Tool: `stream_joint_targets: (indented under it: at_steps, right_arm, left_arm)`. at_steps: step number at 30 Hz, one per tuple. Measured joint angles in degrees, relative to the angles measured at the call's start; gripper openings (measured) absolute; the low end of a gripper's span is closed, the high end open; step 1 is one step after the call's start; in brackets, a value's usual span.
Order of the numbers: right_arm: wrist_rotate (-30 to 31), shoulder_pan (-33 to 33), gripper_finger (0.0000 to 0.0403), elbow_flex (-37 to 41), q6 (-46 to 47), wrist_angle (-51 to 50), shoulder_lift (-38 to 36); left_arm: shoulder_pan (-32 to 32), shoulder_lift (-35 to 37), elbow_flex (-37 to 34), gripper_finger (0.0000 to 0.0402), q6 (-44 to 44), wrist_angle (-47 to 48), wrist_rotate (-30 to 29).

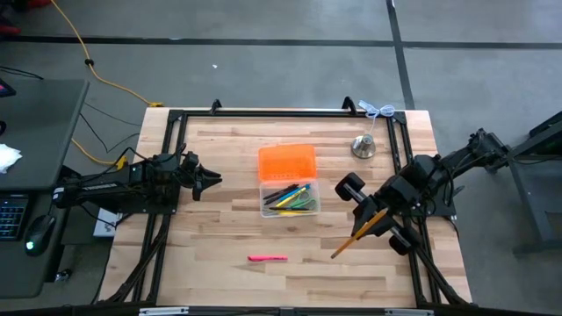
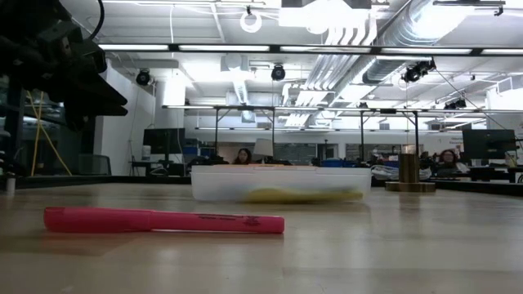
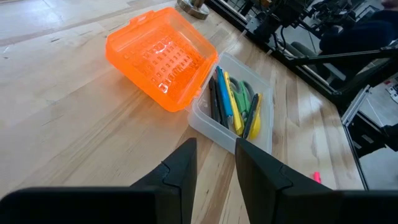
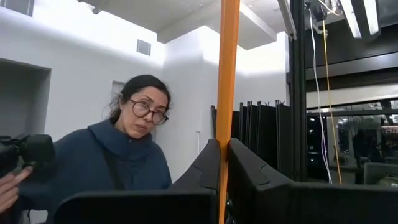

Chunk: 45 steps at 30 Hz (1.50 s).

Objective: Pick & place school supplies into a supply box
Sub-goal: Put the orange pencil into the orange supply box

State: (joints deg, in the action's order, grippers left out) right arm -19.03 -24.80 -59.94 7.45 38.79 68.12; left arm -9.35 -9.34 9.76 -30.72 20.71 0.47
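Orange and thin, a wooden pencil [image 1: 353, 237] sits clamped between the fingers of the right gripper [image 1: 376, 219], raised above the right side of the worktop [image 1: 219, 219]. It juts out past the fingers on both sides; in the right wrist view the pencil [image 4: 227, 93] runs straight up from between the closed fingers [image 4: 208, 165].

Toward the worktop's middle, the supply box [image 1: 288, 180] lies open, its bright orange lid [image 1: 286, 161] folded back and its clear tray [image 3: 214, 127] holding yellow, blue, black and green supplies [image 1: 290, 198]. A pink marker [image 1: 267, 258] lies alone nearer the front edge, well apart from both grippers.

The left gripper [image 1: 209, 178] hangs at the left side, pointed at the box, its fingers [image 3: 180, 171] narrowly parted and holding nothing.

A silver bell [image 1: 363, 146] stands near the far right corner. A person [image 4: 118, 155] in glasses shows in the room beyond.
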Motion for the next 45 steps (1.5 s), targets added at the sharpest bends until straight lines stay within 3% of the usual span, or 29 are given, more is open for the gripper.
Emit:
stream_joint_targets:
  at_steps: [3, 5, 15, 27, 31, 37, 45]
  right_arm:
    - [0.60, 0.00, 0.0000, 0.00, 0.05, -0.37, 0.01]
    - [4.06, 0.00, 0.0000, 0.00, 0.80, -2.28, -0.01]
    - [35.48, 0.09, 0.0000, 0.00, 10.68, -23.97, 0.10]
    - [54.72, 0.09, 0.0000, 0.00, 16.33, -39.91, 0.52]
    - [58.37, 0.50, 0.0000, 0.00, 16.34, -41.75, 2.22]
    - [58.94, 3.32, 0.0000, 0.01, 16.54, -42.99, 6.12]
    - [54.06, 7.47, 0.0000, 0.01, 18.13, -43.28, 12.01]
  left_arm:
    - [-0.01, 0.00, 0.00, 0.0140, -0.02, 0.00, 0.00]
    - [0.00, 0.00, 0.00, 0.0140, -0.02, 0.00, 0.00]
    - [-0.01, 0.02, 0.00, 0.0140, -0.02, -0.02, -0.02]
    - [0.00, 0.00, 0.00, 0.0140, -0.02, -0.04, -0.02]
    - [0.00, 0.00, 0.00, 0.0140, -0.03, -0.06, -0.02]
    - [-0.02, 0.00, 0.00, 0.0140, -0.10, -0.13, -0.03]
    - [-0.01, 0.00, 0.00, 0.0140, -1.05, -0.11, -0.02]
